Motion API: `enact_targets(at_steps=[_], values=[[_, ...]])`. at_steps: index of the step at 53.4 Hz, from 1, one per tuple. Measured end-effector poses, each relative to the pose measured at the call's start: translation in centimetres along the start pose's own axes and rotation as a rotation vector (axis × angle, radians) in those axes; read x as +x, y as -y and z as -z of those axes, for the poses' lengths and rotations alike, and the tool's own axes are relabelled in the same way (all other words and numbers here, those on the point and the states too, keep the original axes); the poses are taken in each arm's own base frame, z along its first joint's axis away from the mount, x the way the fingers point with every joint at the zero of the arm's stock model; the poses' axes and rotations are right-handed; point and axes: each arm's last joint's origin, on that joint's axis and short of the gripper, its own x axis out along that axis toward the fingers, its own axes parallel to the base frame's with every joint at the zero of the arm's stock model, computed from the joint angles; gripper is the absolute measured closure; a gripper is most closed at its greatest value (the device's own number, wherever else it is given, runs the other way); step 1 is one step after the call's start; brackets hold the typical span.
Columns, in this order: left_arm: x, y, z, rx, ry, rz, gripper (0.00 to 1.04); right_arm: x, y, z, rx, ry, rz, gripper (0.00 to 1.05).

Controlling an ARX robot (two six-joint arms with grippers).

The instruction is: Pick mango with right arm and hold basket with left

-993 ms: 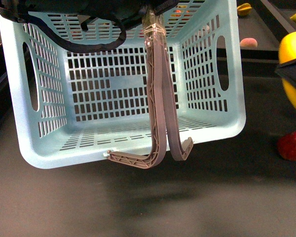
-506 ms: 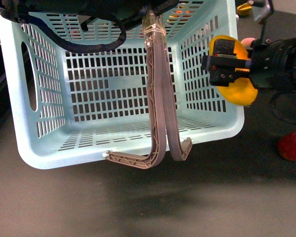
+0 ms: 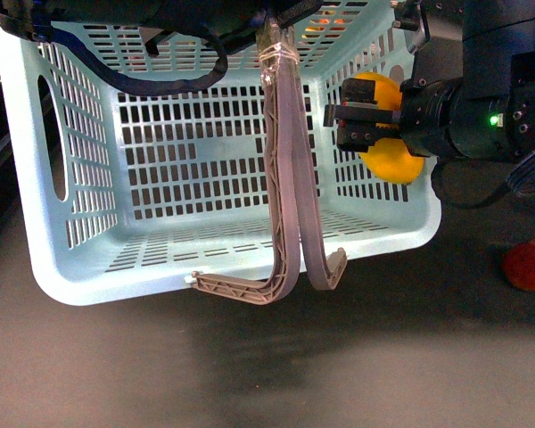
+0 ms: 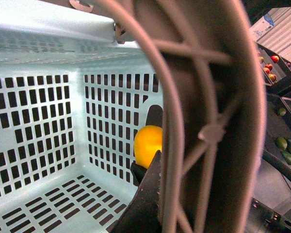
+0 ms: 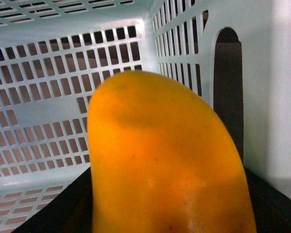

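The basket (image 3: 98, 290) hangs tipped, its open mouth facing me and its slotted floor turned away. Its two handles (image 3: 285, 178) run straight up to the left gripper (image 3: 281, 18) at the top edge of the front view. That gripper's fingers are buried in dark bulk, so I cannot tell how tightly they close. The whole weight seems to hang from that one hold, and a bump could set the basket swinging or twisting on the handles.

The right arm (image 3: 481, 107) is the likeliest cause, since it reaches across the basket's end wall by the oval cut-out. If it catches the rim, the push goes straight into the left arm's hold.

The right gripper (image 3: 364, 125) is clamped on the mango (image 3: 397, 162), with the fingers pressed across its middle. The fruit sits just inside the mouth, close to that end wall and well above the lower side. Its skin looks smooth, so it could slip under a sideways knock. If let go there, it may drop onto the sloping wall and roll out onto the table (image 3: 250, 383).

The apple (image 3: 528, 265) lies well apart on the table, out of harm's way.
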Motion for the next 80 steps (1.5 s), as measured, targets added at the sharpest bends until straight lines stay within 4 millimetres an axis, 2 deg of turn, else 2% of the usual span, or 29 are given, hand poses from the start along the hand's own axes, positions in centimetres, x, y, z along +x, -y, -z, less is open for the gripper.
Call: enact_targets(at_steps=[11,18,22,30,33,36,41,46,59,65,73,76,80], values=[[0.0,0.0,0.0,0.001,-0.002,0.003,0.99,-0.1,-0.3,-0.3,0.013,0.032,-0.020,0.07],[0.1,0.0,0.1,0.001,-0.006,0.002,0.99,-1.2,-0.5,-0.8,0.023,0.064,-0.043,0.09],[0.1,0.0,0.1,-0.001,-0.005,-0.003,0.99,-3.0,-0.5,-1.4,0.031,0.099,-0.071,0.08],[0.1,-0.1,0.1,0.002,-0.002,-0.007,0.99,-8.4,0.1,-1.7,0.065,0.148,-0.143,0.08],[0.1,-0.1,0.1,0.000,-0.003,-0.005,0.99,-10.4,0.8,-1.3,0.081,0.152,-0.156,0.08],[0.1,-0.1,0.1,0.000,-0.004,-0.004,0.99,-11.5,1.3,-1.0,0.086,0.153,-0.153,0.08],[0.1,-0.1,0.1,0.001,-0.004,-0.004,0.99,-14.9,3.1,0.0,0.112,0.161,-0.131,0.08],[0.1,-0.1,0.1,0.000,-0.004,-0.003,0.99,-17.4,4.5,1.0,0.130,0.163,-0.099,0.08],[0.1,-0.1,0.1,0.000,-0.004,-0.004,0.99,-22.4,6.6,3.8,0.169,0.166,0.005,0.08],[0.1,-0.1,0.1,0.000,-0.004,-0.004,0.99,-23.4,6.9,4.1,0.169,0.186,0.062,0.08],[0.1,-0.1,0.1,0.001,-0.004,-0.004,0.99,-23.5,6.8,4.1,0.163,0.192,0.064,0.08],[0.1,-0.1,0.1,0.001,-0.004,-0.004,0.99,-23.0,7.4,4.9,0.074,0.314,0.138,0.18],[0.1,-0.1,0.1,0.000,-0.006,-0.001,0.99,-23.5,7.6,6.0,-0.026,0.453,0.185,0.32]])
